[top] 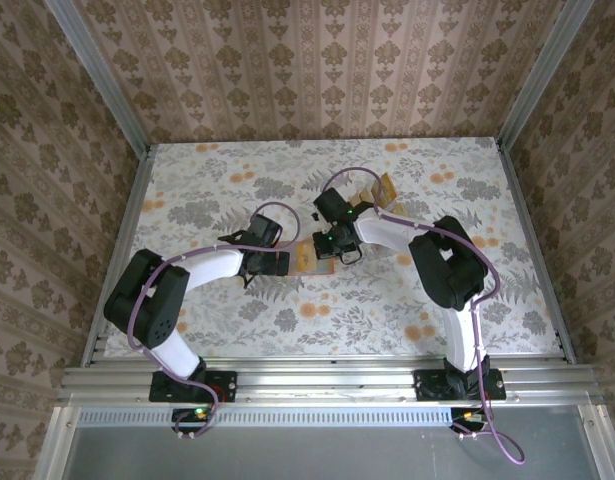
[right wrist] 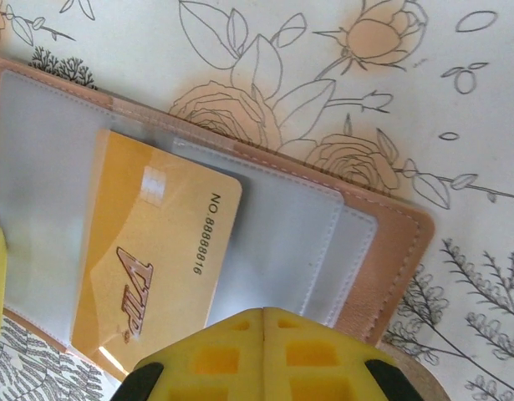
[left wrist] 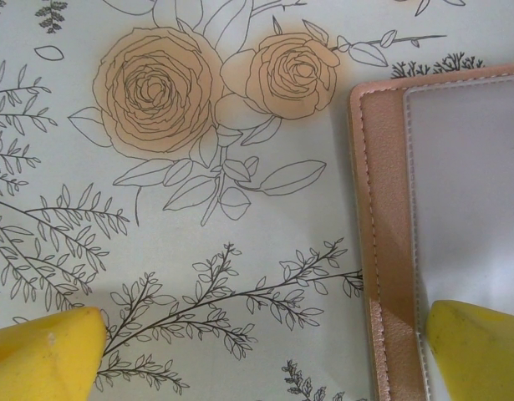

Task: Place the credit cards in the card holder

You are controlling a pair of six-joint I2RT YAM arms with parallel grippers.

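The pink card holder (right wrist: 400, 251) lies open on the floral table, greyish inner pockets facing up. A golden credit card (right wrist: 156, 251) marked VIP sits partly tucked under a clear pocket. My right gripper (right wrist: 263, 314) is shut, fingertips pinching the thin holder just beside the card's edge. My left gripper (left wrist: 261, 359) is open wide at the holder's (left wrist: 389, 251) edge, with one yellow fingertip (left wrist: 478, 351) on the inner face and the other on the cloth. In the top view both grippers, left (top: 277, 263) and right (top: 332, 248), meet at the holder (top: 305, 258).
More tan cards (top: 377, 188) lie behind the right arm toward the back of the table. Patterned walls enclose the table on three sides, with metal rails along the edges. The right arm's cable loops above the holder.
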